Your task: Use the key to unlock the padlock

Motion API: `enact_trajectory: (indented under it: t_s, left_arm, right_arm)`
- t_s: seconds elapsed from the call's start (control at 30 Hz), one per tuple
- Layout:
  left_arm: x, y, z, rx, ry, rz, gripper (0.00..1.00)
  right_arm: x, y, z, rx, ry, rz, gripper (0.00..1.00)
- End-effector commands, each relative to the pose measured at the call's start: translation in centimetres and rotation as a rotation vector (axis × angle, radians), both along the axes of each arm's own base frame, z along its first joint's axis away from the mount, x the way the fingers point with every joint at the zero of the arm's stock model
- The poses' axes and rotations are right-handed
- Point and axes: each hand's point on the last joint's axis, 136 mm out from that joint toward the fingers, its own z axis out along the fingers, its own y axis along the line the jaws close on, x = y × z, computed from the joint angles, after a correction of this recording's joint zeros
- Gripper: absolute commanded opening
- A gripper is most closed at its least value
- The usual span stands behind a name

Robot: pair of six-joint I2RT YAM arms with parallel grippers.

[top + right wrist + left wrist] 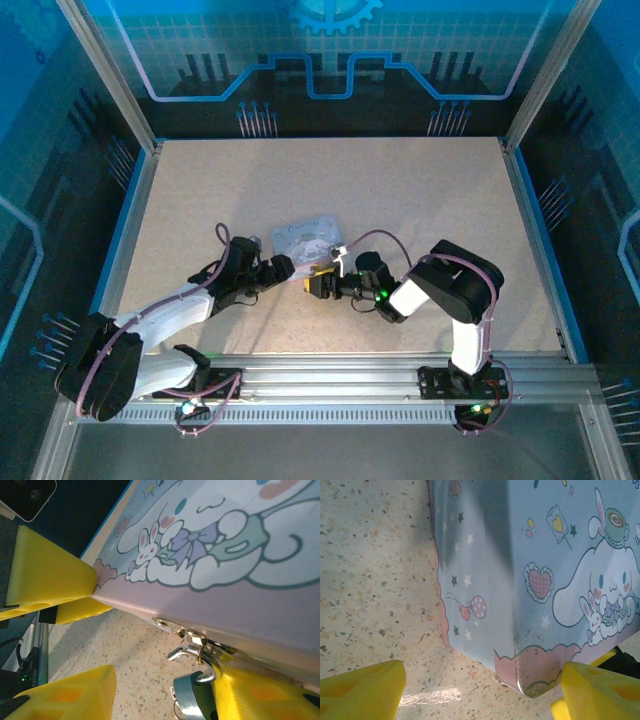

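1. Jaws first: the left gripper [482, 677] has them spread wide, straddling a corner of the tin [520, 580], with one yellow finger on each side.
2. On the right wrist cam, one of those left fingers [50, 575] is touching the tin's pink edge at that corner.
3. The right gripper [165, 680] has its jaws spread too, not pinching anything.
4. The padlock [192, 700] sits between them, right up against one finger and clear of the other.
5. Its shackle [204, 672] is hooked through the silvery hasp [187, 632] on the tin's side, low over the speckled table [140, 655]. Can't tell if it's clicked shut or popped.
6. Top view: the tin lies flat mid-table, and both grippers meet at its near edge, just beside each other.
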Motion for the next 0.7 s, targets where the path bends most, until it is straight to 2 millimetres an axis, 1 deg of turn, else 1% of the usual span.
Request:
enact_trajectory:
  t_s: [0.0,0.2,0.67]
  left_arm:
    - [-1.0,0.1,-1.4,0.016,0.052,-0.001,0.82]
    - [-1.0,0.0,-1.4,0.014,0.053,-0.004,0.82]
    - [-1.0,0.0,-1.4,0.016,0.056,-0.004,0.82]
  right_arm:
    - [0.2,-0.1,0.3,0.021,-0.017,0.006,0.51]
    - [0.6,-0.2,0.4,0.022,-0.014,-0.004,0.47]
    - [1.2,0.6,0.9,0.04,-0.024,0.006,0.46]
